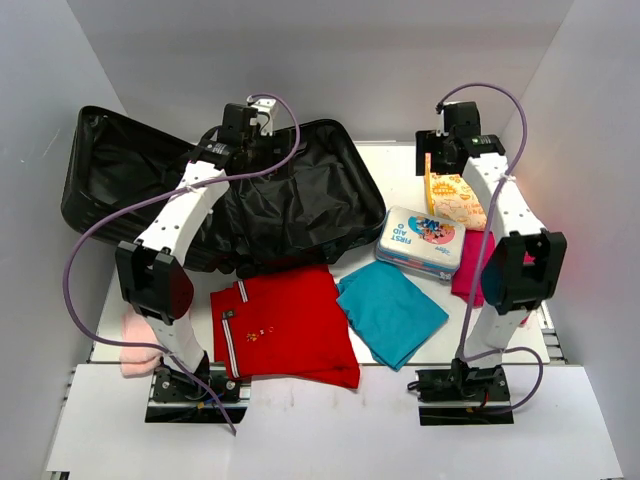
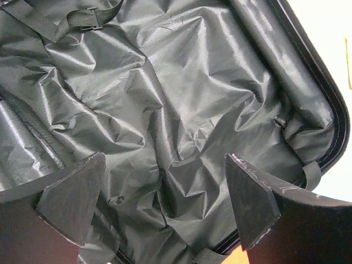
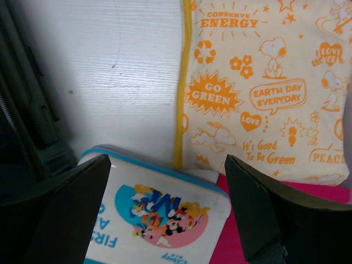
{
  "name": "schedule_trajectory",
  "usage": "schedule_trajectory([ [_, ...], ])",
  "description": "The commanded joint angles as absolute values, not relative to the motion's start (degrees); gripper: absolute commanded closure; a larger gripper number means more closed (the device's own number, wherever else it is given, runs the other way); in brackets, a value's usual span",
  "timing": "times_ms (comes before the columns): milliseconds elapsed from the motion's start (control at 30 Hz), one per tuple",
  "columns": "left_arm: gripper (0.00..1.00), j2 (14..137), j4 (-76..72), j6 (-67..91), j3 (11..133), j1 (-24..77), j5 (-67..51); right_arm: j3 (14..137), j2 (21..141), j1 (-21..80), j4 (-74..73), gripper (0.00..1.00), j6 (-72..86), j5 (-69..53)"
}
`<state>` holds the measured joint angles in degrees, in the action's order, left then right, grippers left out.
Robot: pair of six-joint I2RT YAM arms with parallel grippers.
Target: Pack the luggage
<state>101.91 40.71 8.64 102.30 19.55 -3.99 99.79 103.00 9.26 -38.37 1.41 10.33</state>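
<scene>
White walls close in a white worktop (image 1: 398,170) with both arms reaching away from their bases. The left fingers (image 2: 71,198) are spread wide with nothing between them, hanging over the open luggage (image 1: 300,210). Its crumpled, shiny black lining fills the left wrist view, with a strap and buckle (image 2: 82,22) at the top and the rim curving down the right side. The right fingers (image 3: 71,203) are also spread and hold nothing. Below them lies a first-aid tin (image 3: 159,220) with a blue rim, cartoon figures on the lid and "FIRST AID" in blue letters, legible from the top view. Just beyond the tin is a white pouch (image 3: 258,93) with a yellow edge, printed in orange with "CONSERVE ENERGY", "GO GREEN", "EARTH DAY EVERYDAY", "It's Good To Be Green", "LOVE" and "PEACE", along with small cartoon dogs. A magenta cloth (image 3: 231,242) shows under the pouch and beside the tin. The luggage sits to the left of the right fingers, its dark edge just showing at the left of the right wrist view. It lies opened flat across the far left of the worktop, one half tilted up towards the wall. Nearer the bases lie a red garment (image 1: 290,330) with white trim, touching the luggage's front edge, a teal garment (image 1: 390,310) beside it, and a pale pink cloth (image 1: 135,355) by the left arm.
</scene>
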Motion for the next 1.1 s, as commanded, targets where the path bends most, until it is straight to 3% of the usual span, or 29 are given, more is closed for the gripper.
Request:
schedule_trajectory([
  [0, 0.00, 101.9, 41.0, 8.3, 102.7, 19.3, -5.2, 103.8, 105.5, 8.6, -37.9, 0.09, -4.2, 9.5],
  [167, 0.00, 102.8, 40.9, 8.5, 102.6, 19.3, -5.0, 105.9, 111.6, 8.2, -35.4, 0.09, -5.4, 10.7],
  [333, 0.00, 104.9, 41.9, 8.4, 104.1, 19.3, -5.2, 117.9, 122.6, 6.6, -35.9, 0.09, -5.1, 15.7],
  [467, 0.00, 106.4, 42.3, 8.2, 104.4, 19.2, -6.1, 120.3, 128.6, 6.1, -29.8, 0.09, -8.2, 17.7],
  [633, 0.00, 108.0, 43.3, 7.7, 105.2, 19.0, -6.8, 128.4, 138.4, 5.8, -33.6, 0.09, -8.2, 17.8],
  [1067, 0.00, 109.2, 44.3, 9.6, 103.8, 17.1, -8.3, 122.9, 142.1, 4.6, -41.0, 0.09, -3.7, 19.2],
])
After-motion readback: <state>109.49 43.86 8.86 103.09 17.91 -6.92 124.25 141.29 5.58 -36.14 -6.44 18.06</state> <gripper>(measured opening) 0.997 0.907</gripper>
